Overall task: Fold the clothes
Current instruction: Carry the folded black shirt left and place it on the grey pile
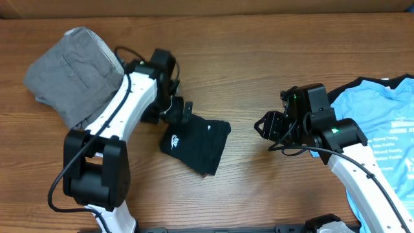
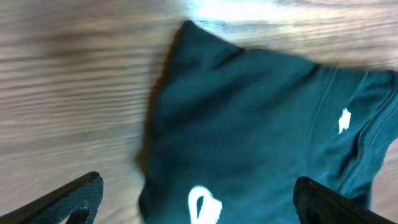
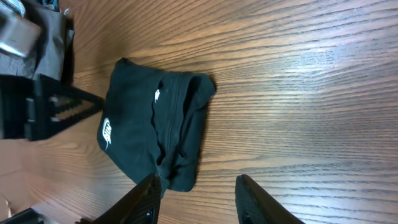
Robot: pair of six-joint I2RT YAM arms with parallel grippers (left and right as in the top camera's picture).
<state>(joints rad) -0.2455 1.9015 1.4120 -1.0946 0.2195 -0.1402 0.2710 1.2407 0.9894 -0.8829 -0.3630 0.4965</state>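
Observation:
The black T-shirt lies folded into a small bundle at the table's middle, with a white logo on top. It also shows in the left wrist view and the right wrist view. My left gripper is open and empty just above the bundle's left edge. My right gripper is open and empty, apart from the bundle on its left. Folded grey trousers sit at the back left. The light blue printed T-shirt lies spread at the right edge, partly under my right arm.
The wooden table carries only these garments. The left arm's base stands at the front left and the right arm runs along the front right.

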